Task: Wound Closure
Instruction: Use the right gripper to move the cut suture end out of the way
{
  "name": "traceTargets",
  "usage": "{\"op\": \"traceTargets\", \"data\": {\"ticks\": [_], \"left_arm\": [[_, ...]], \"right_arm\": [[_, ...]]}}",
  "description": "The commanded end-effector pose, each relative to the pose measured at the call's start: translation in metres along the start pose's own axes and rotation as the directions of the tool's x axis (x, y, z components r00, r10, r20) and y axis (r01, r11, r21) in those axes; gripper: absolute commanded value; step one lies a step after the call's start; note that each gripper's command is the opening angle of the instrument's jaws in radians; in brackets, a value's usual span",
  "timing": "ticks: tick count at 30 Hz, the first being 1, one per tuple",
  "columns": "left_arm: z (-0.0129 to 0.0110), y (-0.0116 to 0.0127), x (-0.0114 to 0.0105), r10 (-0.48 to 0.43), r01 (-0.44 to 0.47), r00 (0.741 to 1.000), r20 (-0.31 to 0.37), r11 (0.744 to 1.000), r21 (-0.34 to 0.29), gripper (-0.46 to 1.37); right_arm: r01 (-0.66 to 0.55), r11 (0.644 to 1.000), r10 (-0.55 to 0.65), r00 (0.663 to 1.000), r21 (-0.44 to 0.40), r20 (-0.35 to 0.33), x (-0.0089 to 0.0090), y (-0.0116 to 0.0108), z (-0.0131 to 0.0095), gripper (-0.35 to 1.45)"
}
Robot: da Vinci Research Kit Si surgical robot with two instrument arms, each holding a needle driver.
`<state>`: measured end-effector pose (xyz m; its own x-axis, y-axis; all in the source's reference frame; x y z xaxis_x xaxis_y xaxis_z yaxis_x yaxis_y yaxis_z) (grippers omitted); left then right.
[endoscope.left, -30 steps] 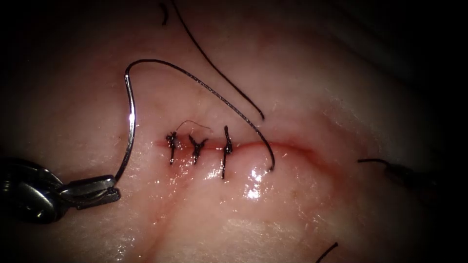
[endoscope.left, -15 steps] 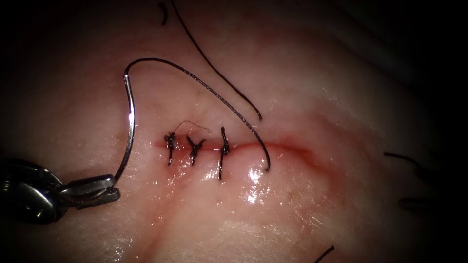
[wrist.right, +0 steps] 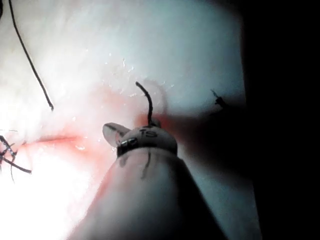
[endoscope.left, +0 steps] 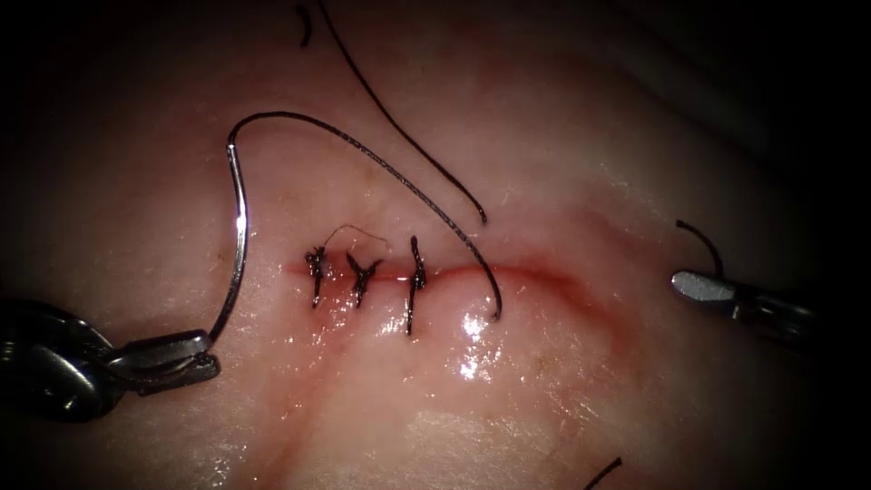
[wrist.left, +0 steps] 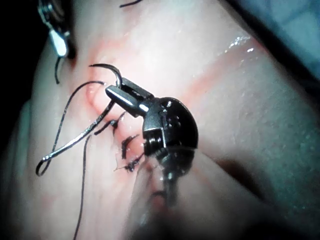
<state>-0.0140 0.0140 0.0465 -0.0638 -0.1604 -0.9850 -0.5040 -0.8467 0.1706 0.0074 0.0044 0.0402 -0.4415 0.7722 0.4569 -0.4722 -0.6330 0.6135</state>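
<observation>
The long black thread tail of the stitch being sewn is seen lying in a slant on the tissue (endoscope.left: 544, 399), its lower end going in just short of the cut (endoscope.left: 544, 272). A short curled black scrap (endoscope.left: 307, 25) lies near its upper end, and another short black scrap (endoscope.left: 606, 472) lies well apart below the cut. 3 dark knotted stitches (endoscope.left: 364, 275) are set across the cut's left part. A blue-grey cloth-like surface (wrist.left: 295, 25) is seen beyond the tissue's edge.

faint marks on the right hand (wrist.right: 131, 134) look like letters.
</observation>
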Motion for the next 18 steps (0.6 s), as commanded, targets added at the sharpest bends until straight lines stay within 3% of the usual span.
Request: {"op": "traceTargets", "data": {"ticks": [1, 4, 5, 11, 12, 15, 18], "left_arm": [[0.0, 0.0, 0.0, -0.002, 0.002, 1.0, 0.0, 1.0, -0.005, -0.35], [0.0, 0.0, 0.0, -0.003, 0.003, 1.0, -0.001, 1.0, -0.006, -0.35], [0.0, 0.0, -0.0001, -0.003, 0.003, 1.0, -0.001, 1.0, -0.006, -0.35], [0.0001, -0.0001, -0.0001, -0.009, 0.009, 1.0, 0.0, 1.0, -0.005, -0.35], [0.0001, 0.0, -0.0001, -0.009, 0.009, 1.0, 0.0, 1.0, -0.005, -0.35], [0.0001, 0.0, -0.0001, -0.009, 0.009, 1.0, 0.0, 1.0, -0.005, -0.35], [0.0, -0.0001, -0.0001, -0.009, 0.009, 1.0, 0.0, 1.0, -0.006, -0.35]], "right_arm": [[-0.095, 0.995, 0.095, 0.995, 0.009, 0.021, 0.0004, 0.0001, 0.0, 1.44], [-0.357, 0.933, 0.359, 0.931, -0.042, 0.07, 0.0002, 0.0004, 0.0001, 1.44], [-0.465, 0.883, 0.47, 0.878, -0.068, 0.089, 0.0, 0.0005, 0.0001, 1.44], [-0.702, 0.692, 0.721, 0.682, -0.167, 0.12, -0.0003, 0.0017, 0.0009, 1.38], [-0.755, 0.622, 0.781, 0.615, -0.207, 0.105, -0.0002, 0.0023, 0.0012, 1.38], [-0.776, 0.565, 0.816, 0.577, -0.28, 0.048, -0.0005, 0.0038, 0.0016, 1.4], [-0.775, 0.562, 0.817, 0.575, -0.29, 0.045, -0.0005, 0.0045, 0.0011, 1.41]]}}
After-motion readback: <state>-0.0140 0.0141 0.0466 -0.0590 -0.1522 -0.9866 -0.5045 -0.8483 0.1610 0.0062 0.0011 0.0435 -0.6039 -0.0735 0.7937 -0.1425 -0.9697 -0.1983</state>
